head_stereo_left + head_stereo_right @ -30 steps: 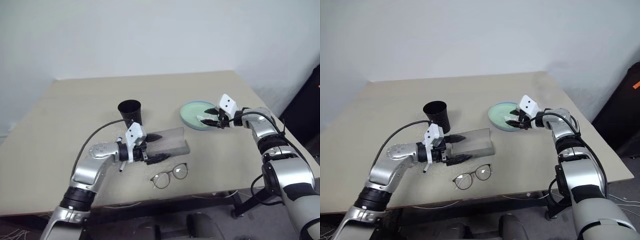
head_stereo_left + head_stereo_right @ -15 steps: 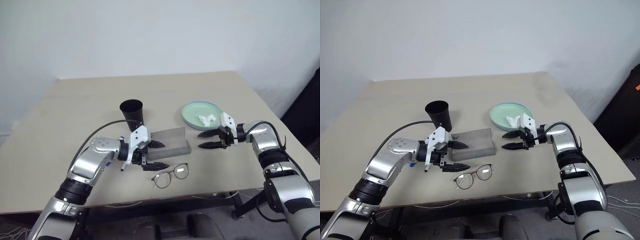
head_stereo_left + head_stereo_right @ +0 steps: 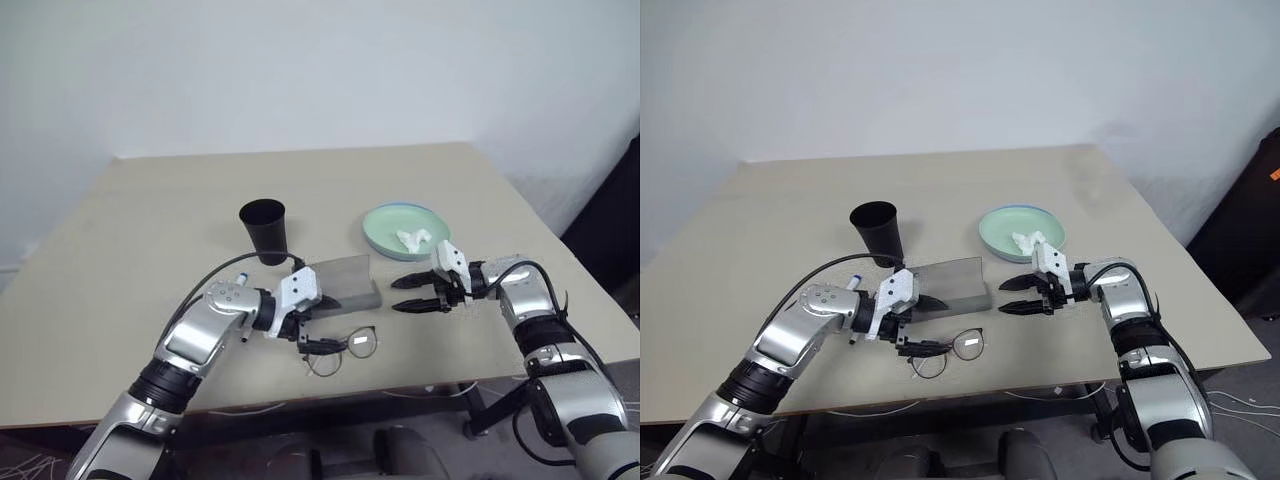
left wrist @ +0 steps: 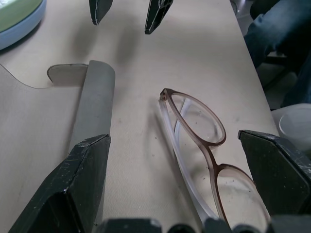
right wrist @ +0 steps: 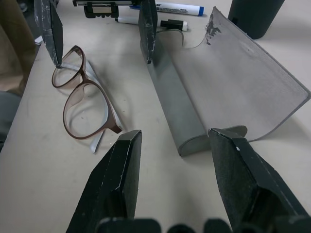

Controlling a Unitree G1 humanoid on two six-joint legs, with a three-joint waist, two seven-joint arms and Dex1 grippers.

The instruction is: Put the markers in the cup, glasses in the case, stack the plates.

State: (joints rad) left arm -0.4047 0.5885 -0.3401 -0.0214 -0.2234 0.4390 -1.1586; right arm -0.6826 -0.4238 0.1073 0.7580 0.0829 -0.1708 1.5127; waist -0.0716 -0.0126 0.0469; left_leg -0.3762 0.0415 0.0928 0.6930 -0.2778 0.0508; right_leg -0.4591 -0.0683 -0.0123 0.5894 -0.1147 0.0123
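The brown-framed glasses (image 4: 194, 141) lie near the table's front edge, between the spread fingers of my open left gripper (image 3: 318, 325). Just behind them the grey case (image 3: 340, 282) lies open with its lid folded back. My right gripper (image 3: 398, 296) hovers open and empty at the case's right end, pointing left. The mint green plate (image 3: 385, 222) rests on the light blue plate (image 4: 19, 30) at the back right. The black cup (image 3: 263, 228) stands upright behind the case. Two markers, one blue-capped (image 5: 180, 8) and one black-capped (image 5: 146, 21), lie on the table by my left wrist.
A crumpled white tissue (image 3: 412, 238) sits in the green plate. The table's front edge (image 3: 400, 385) runs close below the glasses. Bare tabletop (image 3: 130, 260) stretches to the left and behind the cup.
My right gripper has drawn back from the plates and come down beside the case's right end. My left gripper has shifted right and lower, so it now straddles the glasses.
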